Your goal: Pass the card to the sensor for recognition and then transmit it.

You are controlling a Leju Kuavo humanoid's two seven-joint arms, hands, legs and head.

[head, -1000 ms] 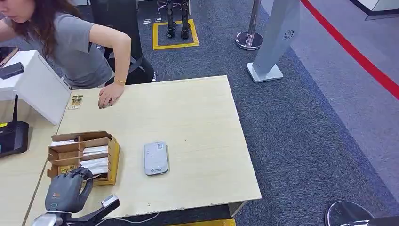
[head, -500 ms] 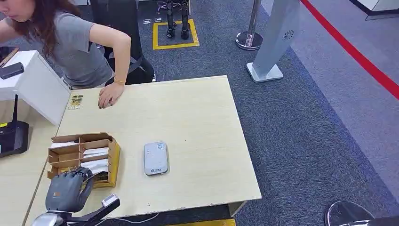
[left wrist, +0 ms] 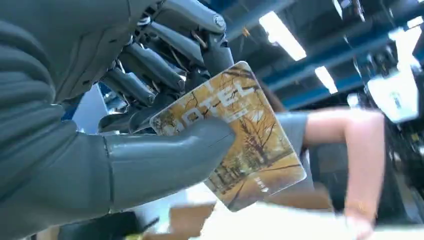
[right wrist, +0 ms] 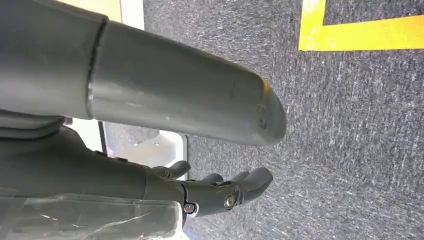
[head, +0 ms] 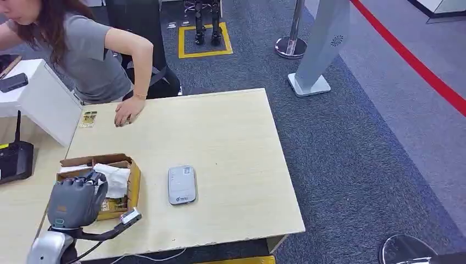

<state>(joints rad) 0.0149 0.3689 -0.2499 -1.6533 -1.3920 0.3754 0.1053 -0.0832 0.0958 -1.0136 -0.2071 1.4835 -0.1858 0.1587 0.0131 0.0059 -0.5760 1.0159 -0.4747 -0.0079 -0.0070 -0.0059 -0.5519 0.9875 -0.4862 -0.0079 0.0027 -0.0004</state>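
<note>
Left wrist view: 1 card (left wrist: 245,145) in left robot hand (left wrist: 125,125)

Wooden table (head: 231,137) on blue-grey carpet (head: 351,148); person in grey shirt (head: 88,55) at 11 o'clock, hand (head: 127,113) resting on tabletop; black router (head: 14,159) at 9; silver stanchion base (head: 291,47) at 1; red barrier belt (head: 417,63) at 2.

"OTEL" in pale caps on yellow tree-print card (left wrist: 240,135), 1st letter behind thumb; rest unreadable.
</note>
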